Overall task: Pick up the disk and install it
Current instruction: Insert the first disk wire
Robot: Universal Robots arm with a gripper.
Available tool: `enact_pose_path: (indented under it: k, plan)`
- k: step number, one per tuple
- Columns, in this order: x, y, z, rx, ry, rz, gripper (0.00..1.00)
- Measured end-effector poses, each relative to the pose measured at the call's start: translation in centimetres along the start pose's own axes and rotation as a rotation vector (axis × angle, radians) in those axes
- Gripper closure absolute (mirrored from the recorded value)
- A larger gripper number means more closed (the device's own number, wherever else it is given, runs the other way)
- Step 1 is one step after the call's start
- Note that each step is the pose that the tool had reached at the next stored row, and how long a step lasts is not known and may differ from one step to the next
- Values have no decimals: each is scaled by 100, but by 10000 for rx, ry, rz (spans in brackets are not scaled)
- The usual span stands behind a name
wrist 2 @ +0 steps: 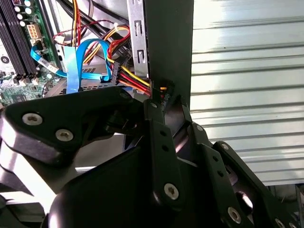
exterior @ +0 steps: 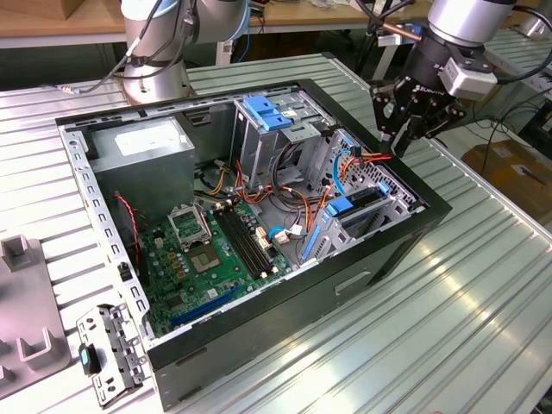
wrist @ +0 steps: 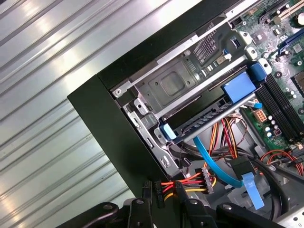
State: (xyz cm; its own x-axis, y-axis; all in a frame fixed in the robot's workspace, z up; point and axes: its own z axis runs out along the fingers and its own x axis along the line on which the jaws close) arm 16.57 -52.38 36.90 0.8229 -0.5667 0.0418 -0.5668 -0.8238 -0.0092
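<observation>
Here the open computer case (exterior: 285,315) holds the disk (exterior: 360,205) in its drive cage (exterior: 398,197), just below the gripper (exterior: 402,145) and toward the exterior view's left. The gripper's narrowed jaws are still part open around a power connector (wrist: 157,189).

table: ribbed metal top (exterior: 483,293) | behind: wooden bench (exterior: 43,26) | beyond: brown box (exterior: 513,168)

1. The open computer case (exterior: 371,259) is seen whole, obliquely from above, in the exterior view.
2. Both wrist views are taken close, along the gripper (wrist 2: 164,97), toward the case wall.
3. The red-yellow power cable (wrist 2: 135,80) (wrist: 190,183) is shared by both wrist views.
</observation>
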Motion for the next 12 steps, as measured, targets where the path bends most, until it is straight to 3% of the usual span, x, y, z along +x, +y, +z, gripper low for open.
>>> enact_pose_path:
  k: [4,6,7,9,12]
  plan:
    - [2,-1,36,21,33,-2,68]
    - [3,1,38,20,41,-2,76]
    - [3,1,34,21,41,-3,83]
    - [5,1,-13,24,39,-2,83]
    - [5,1,-15,25,38,-6,83]
